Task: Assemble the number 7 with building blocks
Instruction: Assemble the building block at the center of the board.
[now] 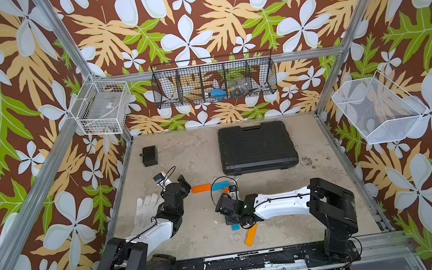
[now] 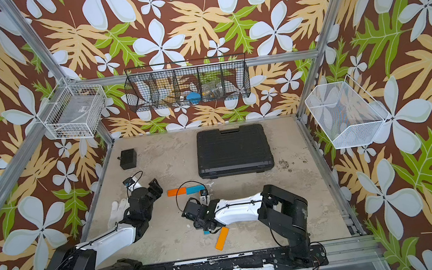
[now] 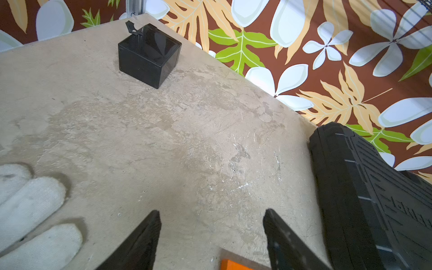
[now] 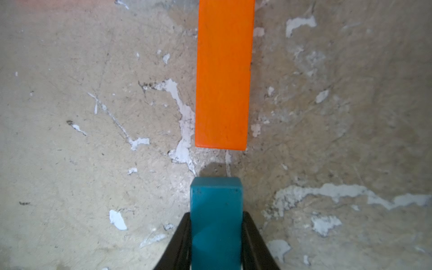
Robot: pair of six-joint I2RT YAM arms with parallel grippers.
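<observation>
The right gripper [image 4: 216, 214] is clamped on a sky-blue block [image 4: 216, 198], one finger on each long side, so the block's long axis runs straight out from the jaws. Just past its free end, across a narrow strip of bare counter [image 4: 93, 163], an orange stem block [image 4: 223, 74] lies flat with its long axis in line with the blue one. The two do not touch. I cannot tell whether the held block rests on the counter.

In both top views this line runs from near to far. The stem block's far end sits just under the right end of the top bar. That bar is an orange bar block [image 1: 201, 188] and a blue bar block [image 1: 219, 186] laid end to end, long axes left to right.

A loose orange block [image 1: 251, 235] lies flat and slanted toward the front edge, near the held block's near end.

The left gripper [image 3: 210, 211] stands open over bare counter, just left of the bar's orange end. Farther out are a white glove [image 1: 146, 208], a small black box [image 1: 149, 156] and a black case [image 1: 256, 147].
</observation>
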